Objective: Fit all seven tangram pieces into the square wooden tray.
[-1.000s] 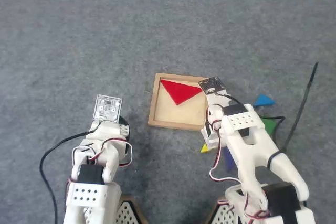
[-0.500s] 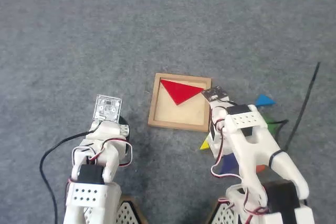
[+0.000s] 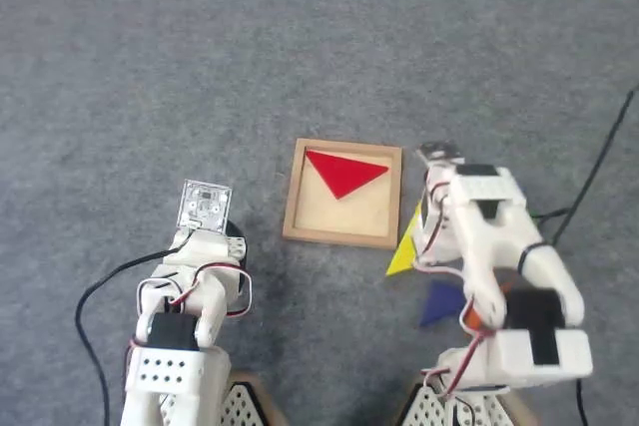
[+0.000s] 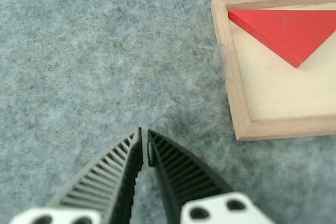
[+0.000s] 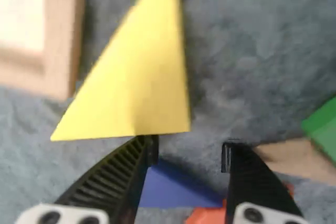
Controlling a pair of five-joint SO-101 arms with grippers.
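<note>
The square wooden tray [image 3: 292, 197] lies on the grey desk [image 3: 150, 77] with a red triangle [image 3: 344, 173] in it against its far edge. A yellow triangle [image 3: 406, 246] lies on the desk just beside the tray's near right corner. A blue piece [image 3: 439, 303], an orange piece [image 5: 210, 216] and a green piece [image 5: 321, 124] lie near it. The right arm's jaws hang spread at the yellow triangle's edge, holding nothing. The left arm's jaws are pressed nearly together over bare desk, left of the tray.

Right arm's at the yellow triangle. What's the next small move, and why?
Probably nudge the right gripper forward and close on the yellow triangle: its jaws are open and empty, and the triangle lies just ahead, outside the tray.
</note>
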